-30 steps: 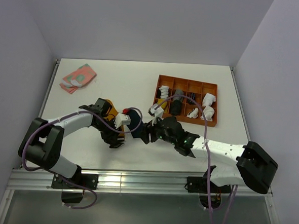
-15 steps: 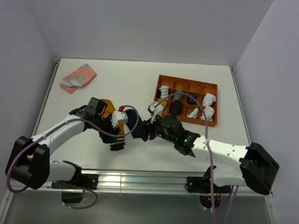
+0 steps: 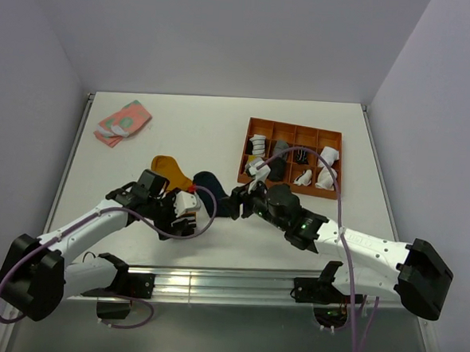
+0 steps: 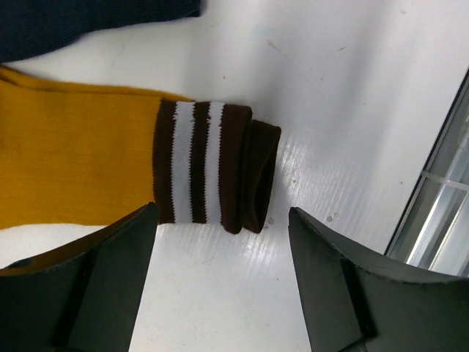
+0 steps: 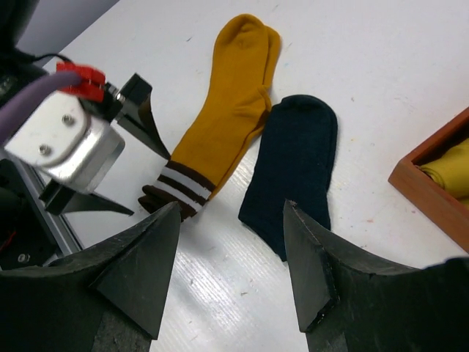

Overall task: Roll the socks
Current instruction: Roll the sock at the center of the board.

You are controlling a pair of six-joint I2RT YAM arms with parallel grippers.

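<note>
Two socks lie flat side by side on the white table. The mustard sock (image 5: 229,110) has a brown-and-white striped cuff (image 4: 209,167) pointing at the near edge. Its cuff end is folded slightly open. The shorter navy sock (image 5: 294,167) lies just to its right. From above, the mustard sock (image 3: 170,170) and the navy sock (image 3: 209,182) are both partly uncovered. My left gripper (image 4: 221,242) hovers open just short of the striped cuff, holding nothing. My right gripper (image 5: 231,220) is open over bare table near the navy sock's cuff end.
An orange compartment tray (image 3: 295,127) with rolled socks stands at the back right; its corner (image 5: 432,192) shows in the right wrist view. A pink-and-green folded cloth (image 3: 123,121) lies at the back left. The table's metal near edge (image 4: 440,213) runs close behind the left gripper.
The left gripper has opened and let go of the mustard sock's cuff. The right arm has risen a little.
</note>
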